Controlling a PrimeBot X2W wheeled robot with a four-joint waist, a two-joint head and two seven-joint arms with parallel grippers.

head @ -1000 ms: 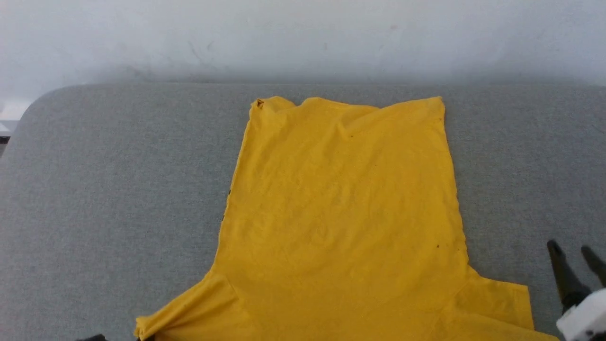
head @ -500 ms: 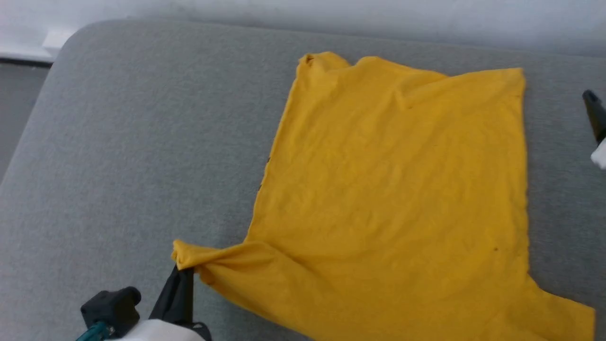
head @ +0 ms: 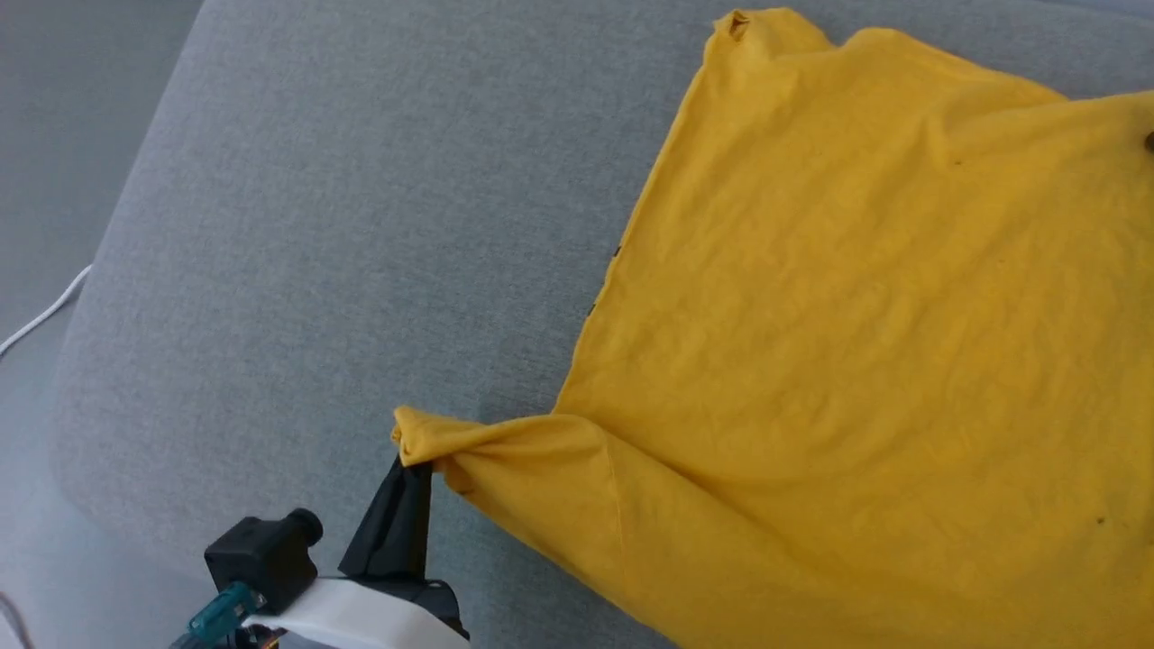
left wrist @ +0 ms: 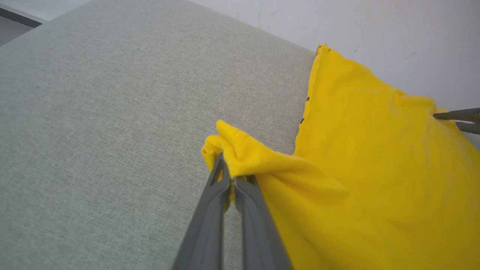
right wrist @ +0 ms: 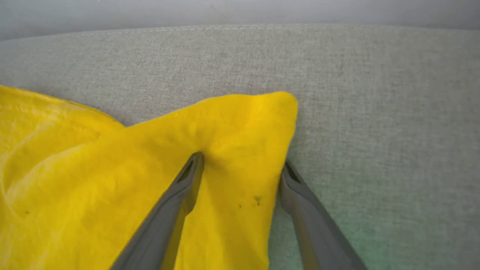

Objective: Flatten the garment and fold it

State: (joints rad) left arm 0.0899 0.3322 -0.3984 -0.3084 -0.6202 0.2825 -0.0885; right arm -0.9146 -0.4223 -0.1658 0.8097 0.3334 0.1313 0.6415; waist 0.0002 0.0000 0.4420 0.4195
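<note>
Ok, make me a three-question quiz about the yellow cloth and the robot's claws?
1. Where does the left gripper hold the garment?
A. a bunched corner
B. its middle
C. nowhere
2. What colour is the surface under it?
A. red
B. grey
C. blue
3. How do the jaws of the right gripper stand?
A. shut on the garment
B. shut on nothing
C. open
Answers: 1 A, fabric bunches between its closed fingers; 2 B, grey shows all around; 3 C, its fingers stand apart.

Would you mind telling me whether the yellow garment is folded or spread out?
Spread out: the garment lies open and wrinkly on the grey surface, one sleeve bunched in the shut left gripper.
</note>
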